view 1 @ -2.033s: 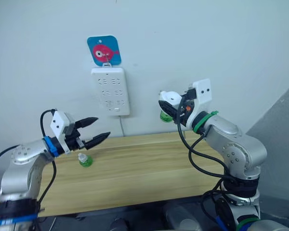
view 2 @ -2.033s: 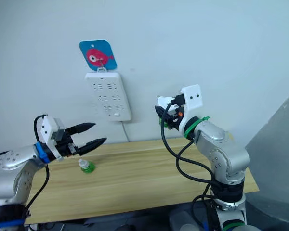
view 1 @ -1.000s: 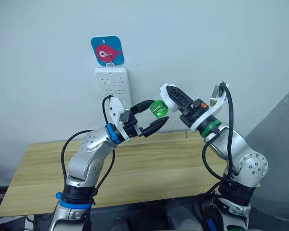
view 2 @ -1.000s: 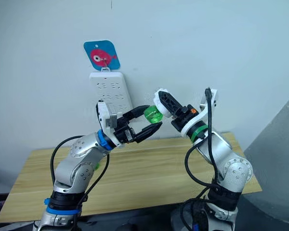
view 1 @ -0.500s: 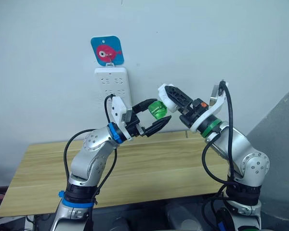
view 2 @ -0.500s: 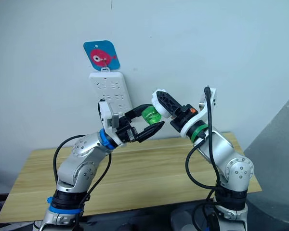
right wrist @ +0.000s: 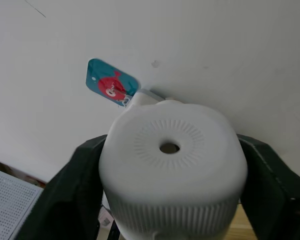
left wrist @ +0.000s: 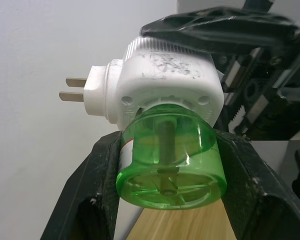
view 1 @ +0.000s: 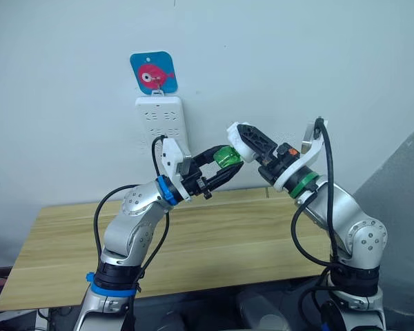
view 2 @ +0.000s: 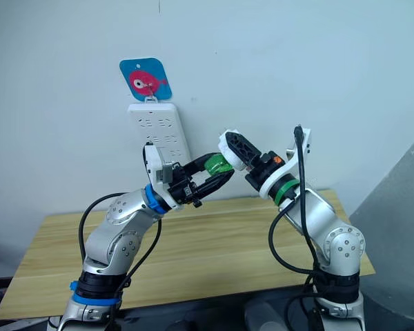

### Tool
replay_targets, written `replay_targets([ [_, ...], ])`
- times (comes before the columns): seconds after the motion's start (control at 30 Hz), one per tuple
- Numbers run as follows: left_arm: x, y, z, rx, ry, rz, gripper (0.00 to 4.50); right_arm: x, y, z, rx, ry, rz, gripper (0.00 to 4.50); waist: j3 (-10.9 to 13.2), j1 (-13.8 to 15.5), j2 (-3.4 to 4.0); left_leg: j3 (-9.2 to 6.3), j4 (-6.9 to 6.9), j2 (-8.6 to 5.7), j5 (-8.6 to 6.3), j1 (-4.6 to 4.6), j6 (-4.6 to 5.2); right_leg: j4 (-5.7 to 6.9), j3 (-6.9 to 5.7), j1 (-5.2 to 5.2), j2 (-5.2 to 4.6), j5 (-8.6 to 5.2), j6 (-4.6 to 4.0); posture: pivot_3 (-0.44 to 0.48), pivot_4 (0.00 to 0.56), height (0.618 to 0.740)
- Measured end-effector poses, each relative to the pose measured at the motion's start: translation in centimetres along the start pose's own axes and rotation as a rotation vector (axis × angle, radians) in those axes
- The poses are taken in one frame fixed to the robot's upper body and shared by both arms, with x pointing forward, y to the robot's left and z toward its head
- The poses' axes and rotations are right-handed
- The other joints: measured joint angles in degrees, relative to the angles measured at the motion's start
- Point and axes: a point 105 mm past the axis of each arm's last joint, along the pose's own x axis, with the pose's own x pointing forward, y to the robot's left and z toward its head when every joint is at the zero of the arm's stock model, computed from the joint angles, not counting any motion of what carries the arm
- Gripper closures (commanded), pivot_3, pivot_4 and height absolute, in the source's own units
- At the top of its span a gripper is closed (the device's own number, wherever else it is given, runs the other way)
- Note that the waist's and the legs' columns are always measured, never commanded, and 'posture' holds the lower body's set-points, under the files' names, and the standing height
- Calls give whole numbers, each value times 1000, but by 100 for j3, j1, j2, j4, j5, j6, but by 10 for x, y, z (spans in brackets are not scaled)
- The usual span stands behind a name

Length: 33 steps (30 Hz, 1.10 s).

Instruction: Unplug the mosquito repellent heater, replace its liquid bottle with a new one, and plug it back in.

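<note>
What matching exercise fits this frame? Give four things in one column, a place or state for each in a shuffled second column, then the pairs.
1. mosquito repellent heater
2. green bottle
3. power strip
4. fish sticker

A. between the left gripper's fingers
B. on the wall, topmost
C. clamped in the right gripper, unplugged
D. on the wall under the sticker

Pairs: 1-C, 2-A, 3-D, 4-B
</note>
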Motion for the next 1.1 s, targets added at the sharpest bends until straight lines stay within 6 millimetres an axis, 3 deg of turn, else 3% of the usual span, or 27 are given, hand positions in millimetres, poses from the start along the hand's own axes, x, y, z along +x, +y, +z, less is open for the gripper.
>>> replay_targets([
  [0.17, -3, -4, -4, 24, 37, -62, 2213, -13, -11, 2, -4, 30, -19, 0, 0, 20, 0, 1, 0, -1, 0, 0, 0, -5, 1, 2, 0, 0, 0, -264, 65, 740],
  [0.33, -19, -4, -14, 35, 133, -154, 2213, -61, -27, 15, -97, 175, -7, 0, 4, 106, 3, 4, -1, 0, -1, -3, 1, -15, 2, 4, 0, -1, -1, -267, 75, 740],
  [0.5, -37, -18, -29, 47, 239, -318, 2213, -87, -32, 17, -179, 381, 32, 0, 8, 77, 9, 25, -4, 6, -1, 24, 2, -15, 25, 15, 6, -5, -6, -271, 82, 740],
  [0.63, -44, -34, -37, 67, 274, -446, 2213, -87, -34, 1, -184, 512, 42, 0, 14, 85, 1, 27, -3, 6, -1, 25, 1, -16, 35, 16, 8, -5, -5, -266, 86, 740],
  [0.77, -45, -37, -36, 93, 271, -475, 2213, -90, -38, -22, -141, 631, 56, 0, 18, 106, -3, 45, -3, -3, -1, 13, 1, -27, 73, 10, 9, -6, -1, -254, 90, 740],
  [1.1, -50, -46, -39, 197, 263, -532, 2213, -94, -39, -34, -64, 707, 106, 0, 29, 127, -22, 64, -2, 0, -4, 12, 5, -37, 100, 6, 12, -6, 7, -238, 93, 740],
])
